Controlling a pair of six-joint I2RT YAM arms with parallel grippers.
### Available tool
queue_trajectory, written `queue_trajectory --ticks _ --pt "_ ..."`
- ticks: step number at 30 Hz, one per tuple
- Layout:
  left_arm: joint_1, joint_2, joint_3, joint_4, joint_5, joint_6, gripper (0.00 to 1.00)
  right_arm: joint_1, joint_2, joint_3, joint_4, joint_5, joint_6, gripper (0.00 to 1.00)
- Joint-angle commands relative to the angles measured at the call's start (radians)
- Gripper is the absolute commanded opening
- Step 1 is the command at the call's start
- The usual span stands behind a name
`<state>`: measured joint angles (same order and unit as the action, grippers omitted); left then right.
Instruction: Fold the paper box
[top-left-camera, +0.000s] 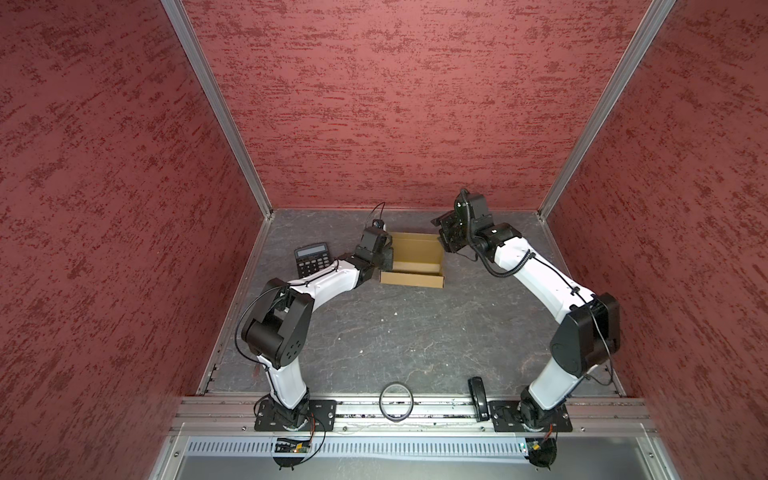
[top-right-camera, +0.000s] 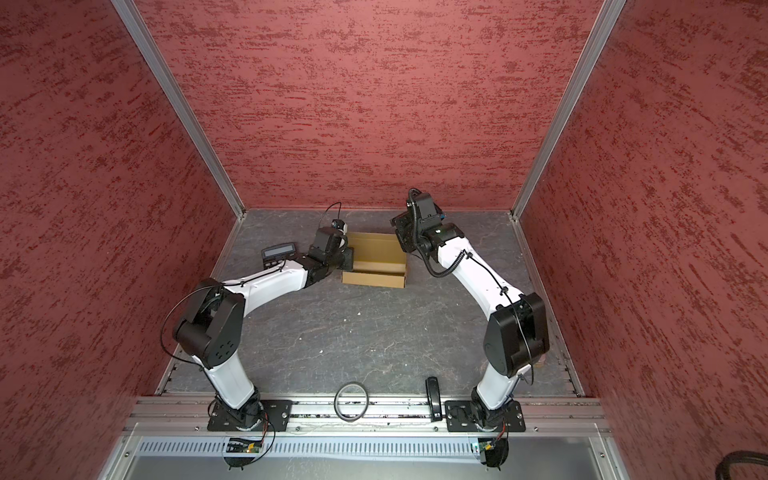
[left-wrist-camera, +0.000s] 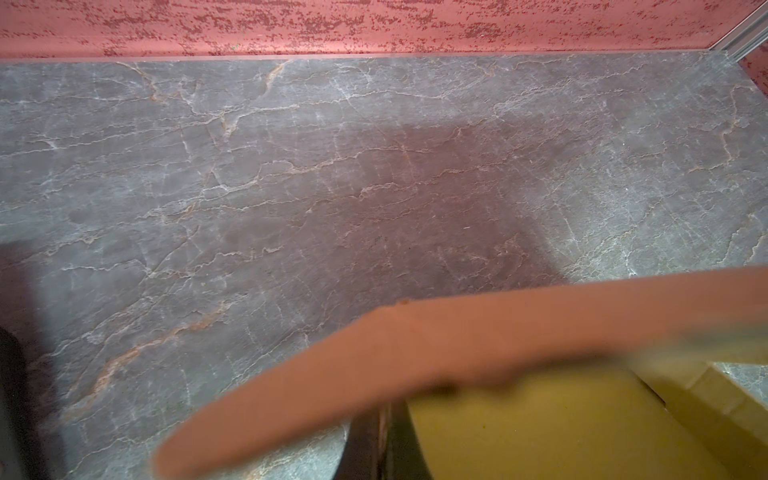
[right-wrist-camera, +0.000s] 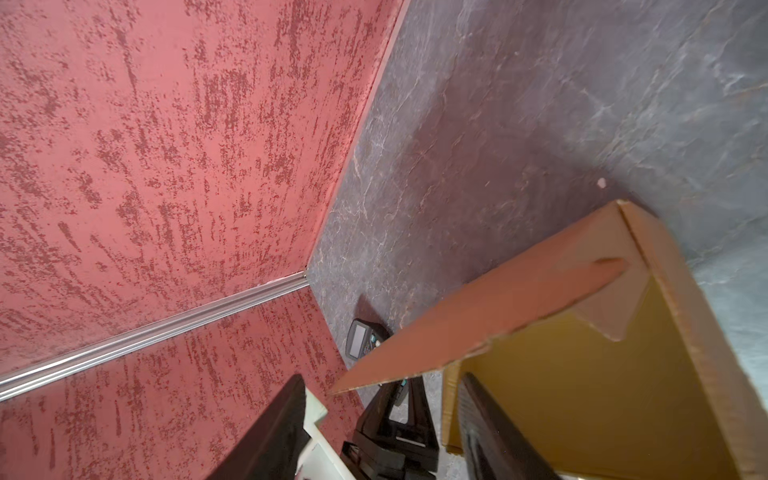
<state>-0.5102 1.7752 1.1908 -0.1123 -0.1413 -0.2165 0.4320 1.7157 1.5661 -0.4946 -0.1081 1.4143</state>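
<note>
Open tan paper box (top-left-camera: 415, 259) on a grey table (top-left-camera: 395, 332); left gripper (top-left-camera: 385, 254) at its left wall, right gripper (top-left-camera: 444, 241) at its right; calculator (top-left-camera: 312, 259) further left.

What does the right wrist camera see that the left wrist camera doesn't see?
Only the right wrist view clearly shows the calculator, lying on the table beyond the paper box. It also shows the right gripper, open, with its dark fingers spread apart. The left wrist view adds little of its own, only a wider bare stretch of table along one red wall. Both show the paper box with a flap raised and its yellowish inside, the grey marbled table, the red wall and a silver corner post.
</note>
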Motion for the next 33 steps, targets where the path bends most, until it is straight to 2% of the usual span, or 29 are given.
queue_trajectory --ticks 1,11,22,33 --pt "-0.008 0.000 -0.002 0.014 -0.011 -0.004 0.00 0.010 0.024 0.040 0.011 -0.014 0.102 0.58" --pt "-0.012 0.010 0.001 0.019 -0.015 -0.004 0.00 0.011 0.070 0.039 0.032 -0.048 0.138 0.48" --pt "-0.014 0.028 0.018 0.018 -0.015 -0.004 0.00 0.025 0.100 0.022 0.074 -0.070 0.156 0.27" --pt "-0.014 0.041 0.023 0.020 -0.018 -0.006 0.00 0.034 0.105 0.000 0.098 -0.079 0.168 0.22"
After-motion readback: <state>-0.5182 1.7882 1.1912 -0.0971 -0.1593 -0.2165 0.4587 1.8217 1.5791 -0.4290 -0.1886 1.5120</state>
